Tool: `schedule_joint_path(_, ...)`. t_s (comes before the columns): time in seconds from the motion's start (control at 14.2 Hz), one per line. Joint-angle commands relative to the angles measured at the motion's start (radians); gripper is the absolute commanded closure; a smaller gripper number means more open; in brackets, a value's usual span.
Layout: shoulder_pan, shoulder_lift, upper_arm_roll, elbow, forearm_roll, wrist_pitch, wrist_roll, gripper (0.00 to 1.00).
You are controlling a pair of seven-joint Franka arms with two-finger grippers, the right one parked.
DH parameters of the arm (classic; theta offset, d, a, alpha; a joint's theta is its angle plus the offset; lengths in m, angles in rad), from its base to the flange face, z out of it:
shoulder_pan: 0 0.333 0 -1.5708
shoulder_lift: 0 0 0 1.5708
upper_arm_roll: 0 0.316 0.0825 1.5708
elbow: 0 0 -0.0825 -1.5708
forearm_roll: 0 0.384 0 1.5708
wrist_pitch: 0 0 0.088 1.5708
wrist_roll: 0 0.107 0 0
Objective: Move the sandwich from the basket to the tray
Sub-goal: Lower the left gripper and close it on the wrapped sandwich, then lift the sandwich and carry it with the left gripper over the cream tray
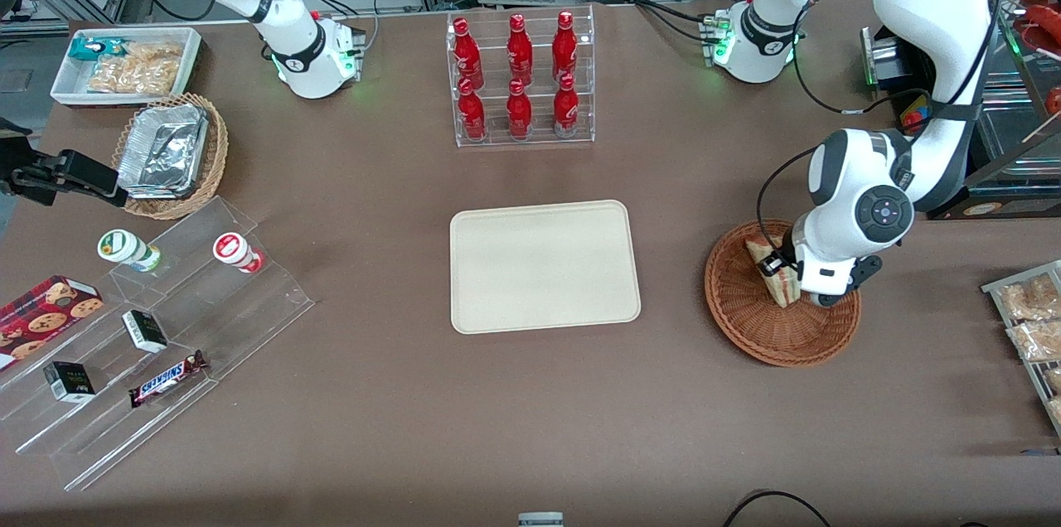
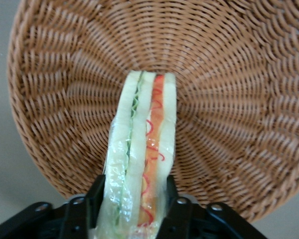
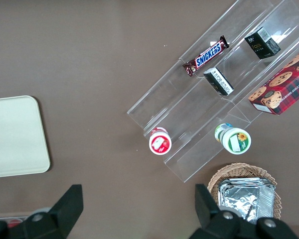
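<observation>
The sandwich [image 2: 142, 159] stands on edge in the basket [image 2: 229, 99], clamped between the hand's [image 2: 134, 204] fingers.

Pincer [image 2: 133, 209] and sandwich [image 2: 142, 154] in basket [image 2: 229, 99]

The tool [image 2: 132, 209] hides part of the sandwich's [image 2: 142, 149] middle.

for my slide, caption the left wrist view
Claw shut on the sandwich, standing on edge in the basket.
</observation>
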Motion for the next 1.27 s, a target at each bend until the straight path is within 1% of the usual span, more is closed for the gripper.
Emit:
schedule_joint_path(0.0,-0.024,-0.014,0.003,0.0,0.003,0.007,-0.029,0.85)
schedule_joint_path(0.14,-0.045,-0.014,0.003,0.032,0.008,-0.013,-0.025,0.86)
schedule_joint_path(0.28,-0.051,-0.018,0.002,0.092,0.012,-0.095,0.005,0.87)
schedule_joint_path(0.42,-0.051,-0.02,0.0,0.196,0.009,-0.224,0.065,0.87)
schedule_joint_path(0.56,-0.085,-0.014,-0.026,0.307,0.008,-0.333,0.07,0.87)
schedule_joint_path(0.77,-0.201,0.041,-0.044,0.4,-0.003,-0.336,0.057,0.87)
schedule_joint_path(1.06,-0.376,0.225,-0.044,0.578,0.008,-0.33,0.057,0.86)
schedule_joint_path(1.2,-0.441,0.308,-0.044,0.641,0.005,-0.275,0.065,0.85)
